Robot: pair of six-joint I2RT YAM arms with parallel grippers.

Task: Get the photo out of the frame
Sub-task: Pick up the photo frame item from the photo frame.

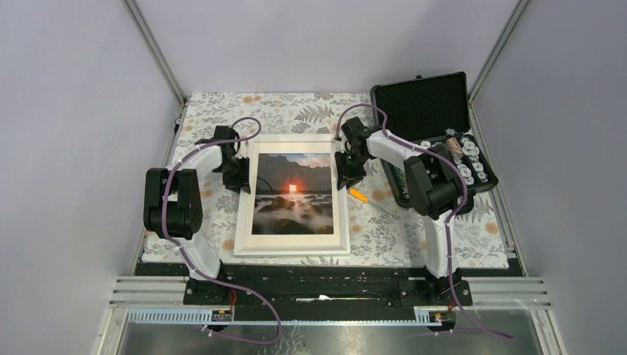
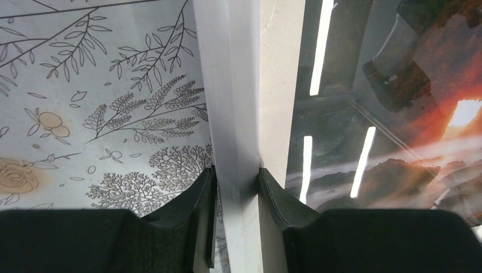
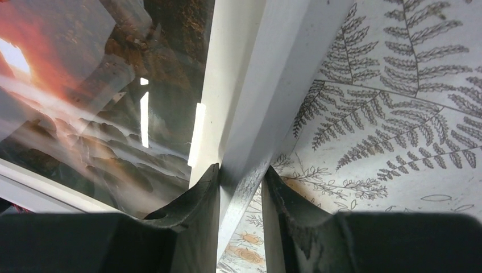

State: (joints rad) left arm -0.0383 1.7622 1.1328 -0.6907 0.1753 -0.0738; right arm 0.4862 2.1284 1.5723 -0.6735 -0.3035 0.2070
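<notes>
The white frame (image 1: 292, 246) lies face up on the floral cloth. The photo (image 1: 292, 196), a dark rocky scene with an orange sun, sits inside it behind a cream mat. My left gripper (image 1: 238, 175) is at the frame's left rail. In the left wrist view its jaws (image 2: 236, 173) press both sides of the white rail (image 2: 227, 85), with the photo (image 2: 398, 114) to the right under reflecting glass. My right gripper (image 1: 346, 176) is at the right rail. In the right wrist view its jaws (image 3: 241, 170) close on the rail (image 3: 244, 85), beside the photo (image 3: 85, 85).
An open black foam-lined case (image 1: 425, 103) stands at the back right, with several small round parts (image 1: 466, 159) in its lower half. An orange-handled screwdriver (image 1: 360, 196) lies just right of the frame. The floral cloth (image 1: 384, 237) covers the table.
</notes>
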